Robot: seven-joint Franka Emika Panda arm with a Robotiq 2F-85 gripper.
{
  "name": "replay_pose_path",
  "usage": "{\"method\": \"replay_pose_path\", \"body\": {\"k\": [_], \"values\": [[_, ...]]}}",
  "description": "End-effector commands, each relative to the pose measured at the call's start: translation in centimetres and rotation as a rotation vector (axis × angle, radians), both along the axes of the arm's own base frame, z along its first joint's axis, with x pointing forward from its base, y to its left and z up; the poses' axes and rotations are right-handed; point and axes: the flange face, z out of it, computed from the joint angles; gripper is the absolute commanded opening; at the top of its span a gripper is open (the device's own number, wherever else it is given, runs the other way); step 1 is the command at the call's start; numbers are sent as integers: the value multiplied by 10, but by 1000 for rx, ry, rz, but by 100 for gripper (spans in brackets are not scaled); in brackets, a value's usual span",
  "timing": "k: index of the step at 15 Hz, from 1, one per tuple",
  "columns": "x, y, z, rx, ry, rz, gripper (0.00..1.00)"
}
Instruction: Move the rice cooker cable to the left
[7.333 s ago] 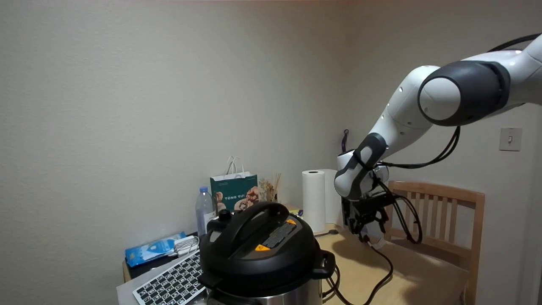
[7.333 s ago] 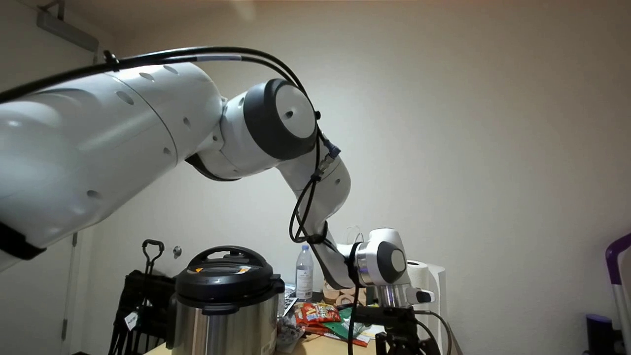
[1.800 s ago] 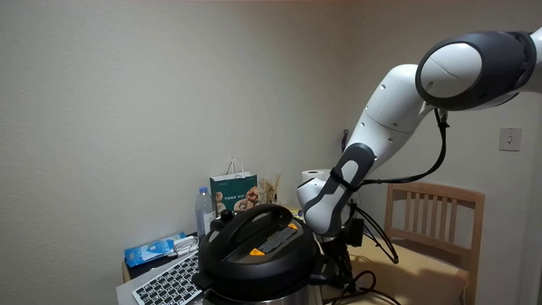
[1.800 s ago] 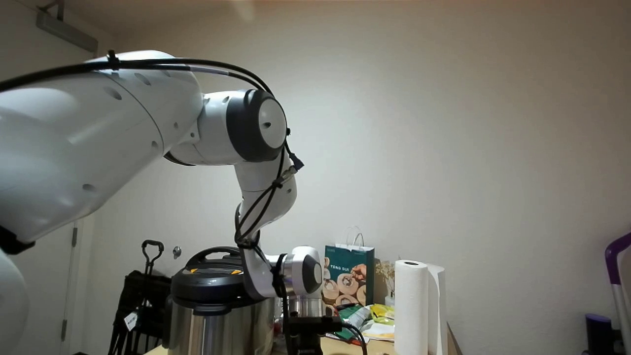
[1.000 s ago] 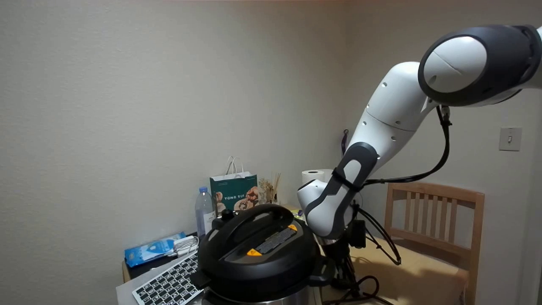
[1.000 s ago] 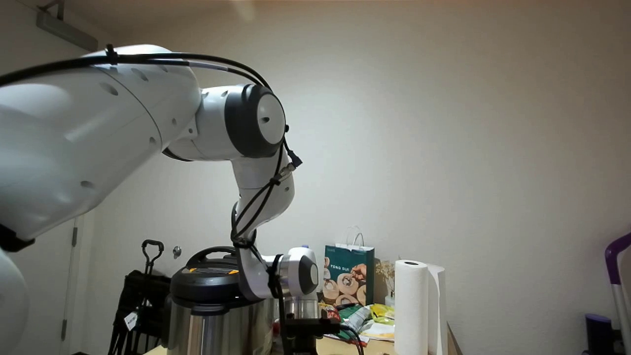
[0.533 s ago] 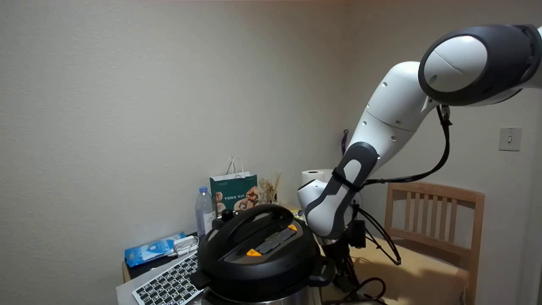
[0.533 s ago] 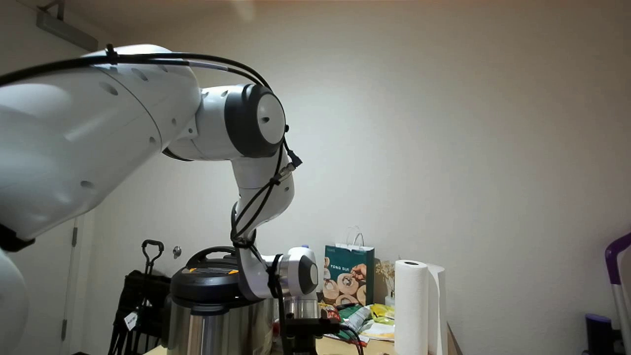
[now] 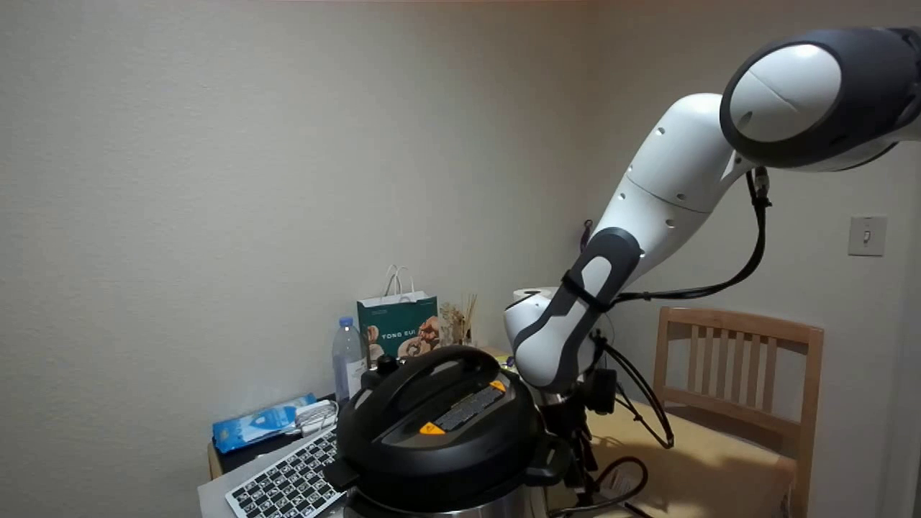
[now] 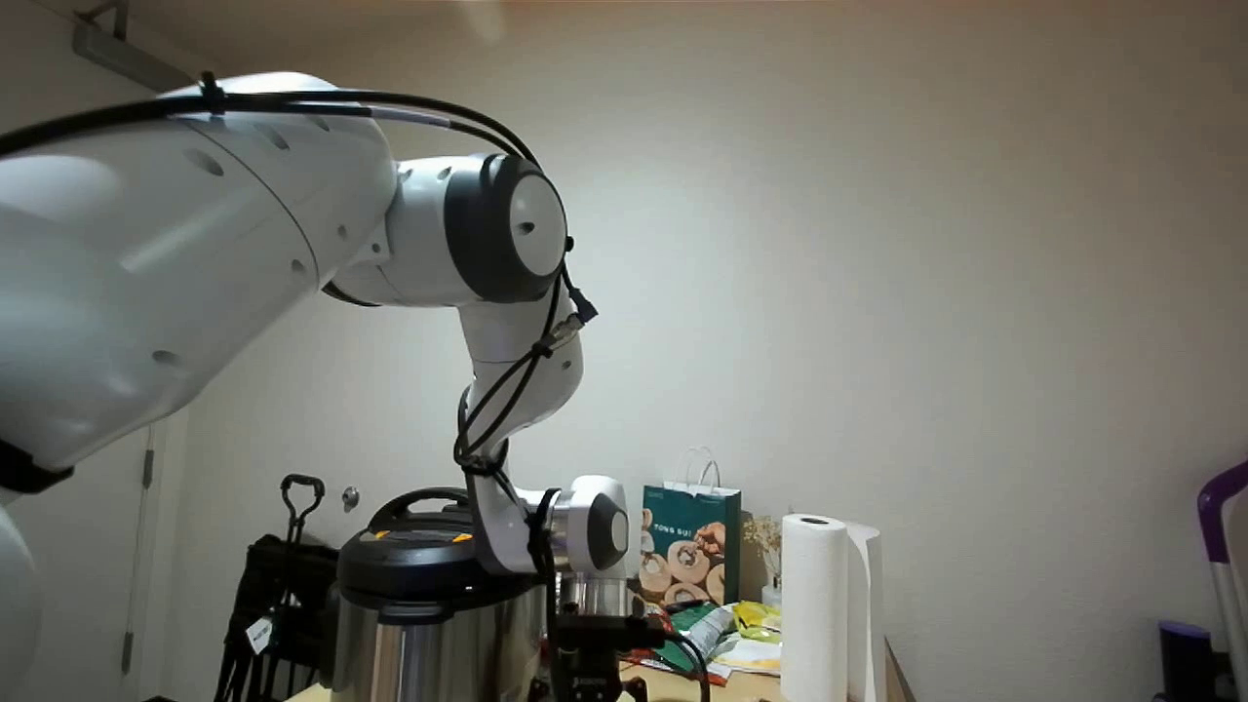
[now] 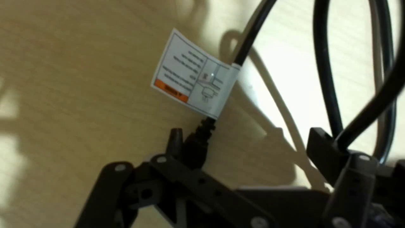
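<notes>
Pincer sits low over the tabletop, fingers wide apart, clamped on nothing that I can make out. The plug of the rice cooker cable shows within the gap, just beside one finger and well apart from the other; touching or not is unclear, as the pincer hides the plug's lower part. A white tag with an orange band wraps the cable next to the plug. More black cord runs near the second finger; one stretch is blurred, and whether it rests on that finger is unresolved. Cable location: in an exterior view a loop of it shows beside the rice cooker, between the cooker and the tabletop edge nearest the wooden chair. Farther out, a green paper bag stands well apart from the pincer, and a paper towel roll stands near a side edge of the tabletop. Step in hand, judged: letting go at the end of the sideways shift, since the plug looks ungripped between parted fingers; a grasp about to be made would look similar, so confidence is moderate. These views do not settle how far left counts as done. Next move, if that reading holds: raise the pincer straight up with the jaws wide, watching that no cord catches on the second finger, then back away from the cooker.
</notes>
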Motion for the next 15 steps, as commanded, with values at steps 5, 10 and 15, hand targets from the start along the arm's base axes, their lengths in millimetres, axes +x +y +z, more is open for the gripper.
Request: {"method": "replay_pose_path", "body": {"k": [5, 10, 15], "values": [[-4, 10, 61, 187, -191, -108, 100], [-13, 13, 70, 228, -213, -122, 100], [-4, 5, 71, 146, -242, -136, 100]]}}
